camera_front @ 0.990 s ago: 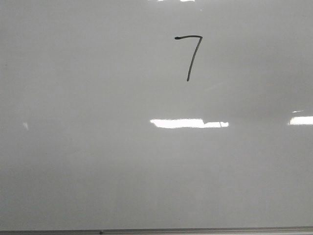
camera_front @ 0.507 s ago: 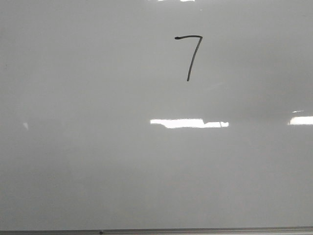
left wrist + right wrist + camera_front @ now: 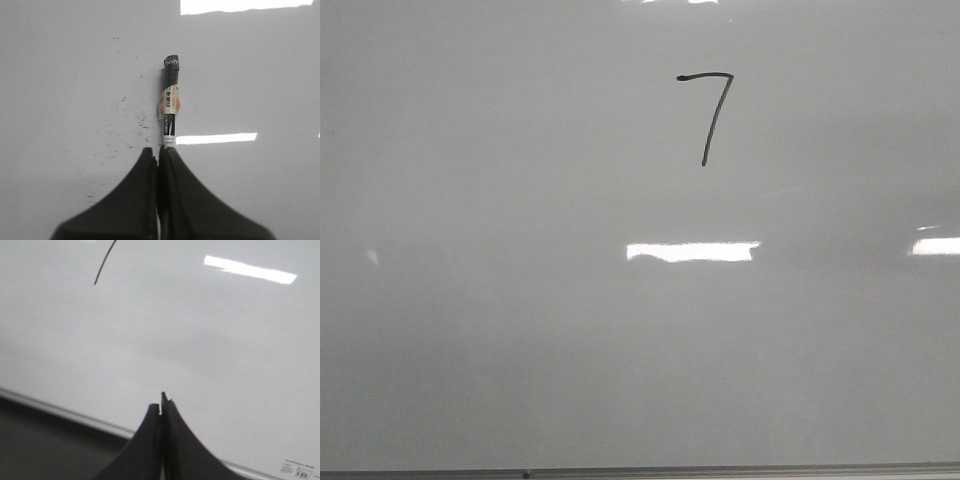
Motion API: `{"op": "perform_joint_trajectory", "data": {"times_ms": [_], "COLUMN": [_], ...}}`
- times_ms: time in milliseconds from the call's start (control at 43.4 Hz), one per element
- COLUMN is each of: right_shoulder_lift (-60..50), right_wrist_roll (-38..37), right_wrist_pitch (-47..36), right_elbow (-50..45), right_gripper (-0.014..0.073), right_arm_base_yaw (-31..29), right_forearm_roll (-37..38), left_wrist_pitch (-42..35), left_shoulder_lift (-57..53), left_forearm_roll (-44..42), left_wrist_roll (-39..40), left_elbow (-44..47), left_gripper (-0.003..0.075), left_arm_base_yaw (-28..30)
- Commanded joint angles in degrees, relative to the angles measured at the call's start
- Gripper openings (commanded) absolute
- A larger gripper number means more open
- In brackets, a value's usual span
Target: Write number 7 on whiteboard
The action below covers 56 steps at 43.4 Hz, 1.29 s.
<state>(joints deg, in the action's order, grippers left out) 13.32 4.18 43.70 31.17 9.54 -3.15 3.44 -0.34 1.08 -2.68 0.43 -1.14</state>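
While the whiteboard [image 3: 500, 330] fills the front view with its grey frame along the near edge, the number 7 [image 3: 708, 115] already stands complete toward its far edge, right of centre. With the digit drawn, what remains is probably a clean retreat: the left gripper [image 3: 158, 155], closed empty with the marker [image 3: 169, 102] lying beyond its fingertips, should lift straight off without smearing, and the right gripper [image 3: 161, 407], pressed together empty, should hold clear.
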Motion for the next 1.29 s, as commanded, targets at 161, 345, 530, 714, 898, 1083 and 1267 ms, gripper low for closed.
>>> {"op": "perform_joint_trajectory", "data": {"times_ms": [161, 345, 530, 714, 898, 1083, 1267], "right_shoulder_lift": [-9.8, -13.9, -15.0, -15.0, -15.0, -15.0, -15.0], "right_wrist_roll": [0.1, 0.1, 0.1, 0.1, 0.1, 0.1, -0.1], "right_wrist_pitch": [-21.4, -30.2, -37.9, -45.0, -45.2, -44.2, -43.7], "right_elbow": [-14.1, -21.3, -27.3, -32.4, -32.5, -32.5, -32.5], "right_gripper": [-0.0066, -0.0066, -0.0066, -0.0066, -0.0066, -0.0066, -0.0066], "right_arm_base_yaw": [-8.4, -9.9, -9.9, -9.9, -9.9, -9.9, -9.9], "right_forearm_roll": [0.3, 0.3, 0.3, 0.3, 0.3, 0.3, -1.7], "left_wrist_pitch": [-4.7, -4.7, -4.7, -4.7, -4.7, -4.7, -4.7], "left_shoulder_lift": [-0.8, -0.8, -0.8, -0.8, -0.8, -0.8, -0.8], "left_forearm_roll": [0.5, 0.5, 0.5, 0.5, 0.5, 0.5, 0.5], "left_wrist_roll": [-0.1, -0.1, -0.1, -0.1, -0.1, -0.1, -0.1], "left_elbow": [0.7, 0.7, 0.7, 0.7, 0.7, 0.7, 0.7], "left_gripper": [-0.0020, -0.0020, -0.0020, -0.0020, -0.0020, -0.0020, -0.0020], "left_arm_base_yaw": [-0.4, -0.4, -0.4, -0.4, -0.4, -0.4, -0.4]}}
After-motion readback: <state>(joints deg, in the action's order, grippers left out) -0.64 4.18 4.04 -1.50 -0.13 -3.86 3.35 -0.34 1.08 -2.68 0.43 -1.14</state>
